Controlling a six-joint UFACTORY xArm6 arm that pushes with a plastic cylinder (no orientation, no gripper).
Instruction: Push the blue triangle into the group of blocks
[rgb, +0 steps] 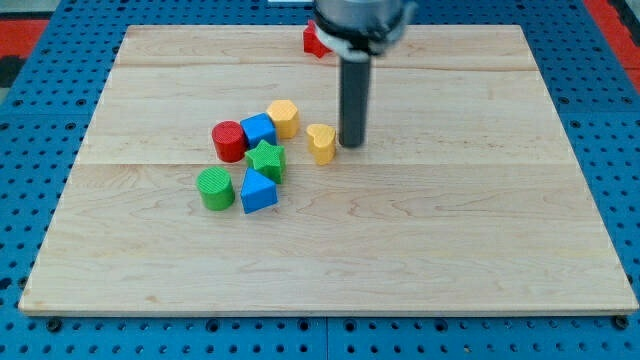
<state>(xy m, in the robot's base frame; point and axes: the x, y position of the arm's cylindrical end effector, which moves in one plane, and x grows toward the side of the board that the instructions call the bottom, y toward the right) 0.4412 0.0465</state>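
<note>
The blue triangle (258, 191) lies at the lower edge of the group, touching the green star (267, 160) above it and close to the green cylinder (215, 188) on its left. The group also holds a red cylinder (229, 140), a blue cube (258, 130) and a yellow hexagon (284, 118). A yellow heart (321, 143) sits just right of the group. My tip (352, 145) rests on the board right beside the yellow heart, on its right, well apart from the blue triangle.
A red block (316, 41) lies near the board's top edge, partly hidden behind the arm. The wooden board (480, 220) sits on a blue perforated table.
</note>
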